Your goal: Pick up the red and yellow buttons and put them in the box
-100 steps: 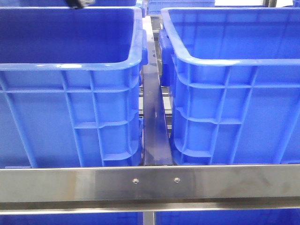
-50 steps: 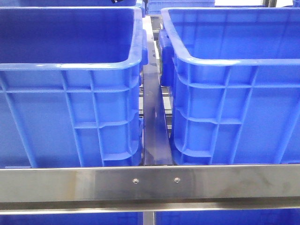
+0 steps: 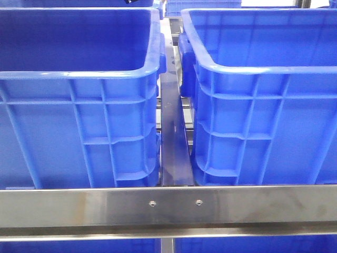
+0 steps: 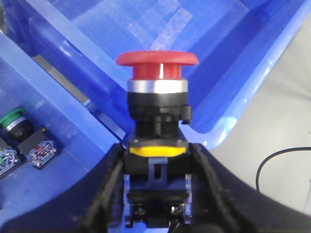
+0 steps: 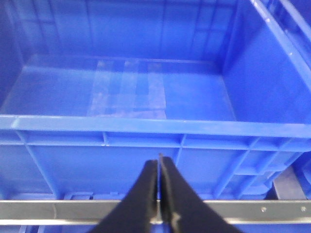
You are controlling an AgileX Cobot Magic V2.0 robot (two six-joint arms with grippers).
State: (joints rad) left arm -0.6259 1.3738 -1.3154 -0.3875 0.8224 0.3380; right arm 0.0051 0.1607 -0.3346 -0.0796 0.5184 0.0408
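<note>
Two blue crates fill the front view, left crate (image 3: 79, 79) and right crate (image 3: 263, 79), side by side with a steel rail (image 3: 174, 147) running between them and a steel crossbar (image 3: 168, 206) across the near edge. Neither of my arms shows clearly in that view.

My left claw (image 4: 156, 194) is clamped on the red button (image 4: 156, 60): black fingers (image 4: 104, 194) grip its lower block on both sides, the red mushroom cap pointing away from the wrist, a silver collar under it, then a black body and a yellow band (image 4: 156, 151) just above the fingers. Behind the button in the left wrist view is the inside of a blue bin (image 4: 146, 29), its floor bare with pale tape-like patches; the button sits over that bin's corner rim. In a neighbouring compartment lies a green button (image 4: 14, 121) next to small contact blocks (image 4: 41, 150). A black cable (image 4: 282, 158) lies on the grey floor outside the bin.

My right claw (image 5: 159, 189) has its fingers pressed together, holding nothing. It hangs just outside the near wall of a blue crate (image 5: 121, 126), above a steel bar (image 5: 73, 209). That crate's floor shows only pale patches.

No yellow button visible as a separate item.
</note>
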